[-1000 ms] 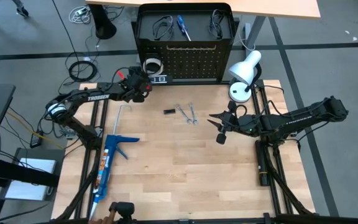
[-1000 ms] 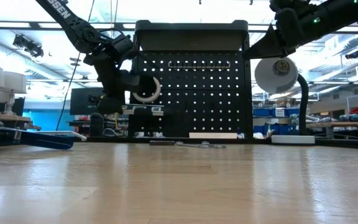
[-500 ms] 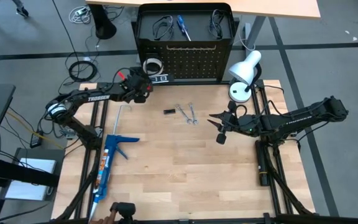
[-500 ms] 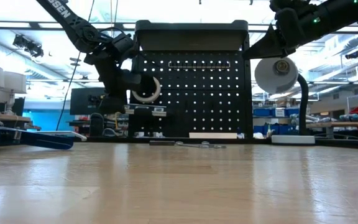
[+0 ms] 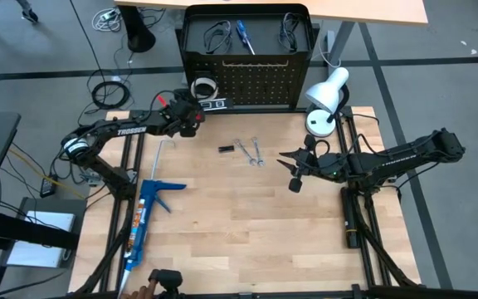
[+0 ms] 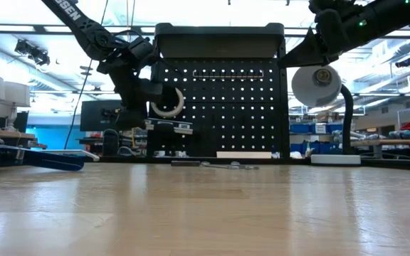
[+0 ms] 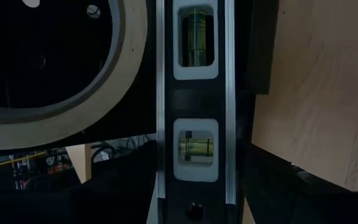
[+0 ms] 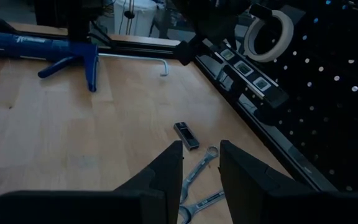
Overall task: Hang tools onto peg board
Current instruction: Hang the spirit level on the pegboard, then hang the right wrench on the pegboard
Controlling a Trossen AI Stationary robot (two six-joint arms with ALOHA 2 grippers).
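Left gripper: at the peg board's lower left corner, clamped on the long black level with white-framed vials; the left wrist view shows the bar running straight out between the fingers.
Level, position: held off the table in the low view, lying flat along the face of the large upright black perforated metal peg board, just under the white tape ring already hung there.
Level, long axis: parallel to the board's width, level with the table edge.
Governing relation: the bar lies on the board side of the left gripper, close against the panel; whether it touches or is hooked cannot be told.
Right gripper: hovering over mid-table, fingers a narrow gap apart, nothing between them.
Remaining tools: two silver open-ended wrenches and a small black rectangular block lie on the pale wooden table between the arms, nearer the right gripper.
Judgement: the left arm is placing the level; seating calls for keeping the bar parallel to the hole rows.
Risk: a tilt may foul the tape ring.
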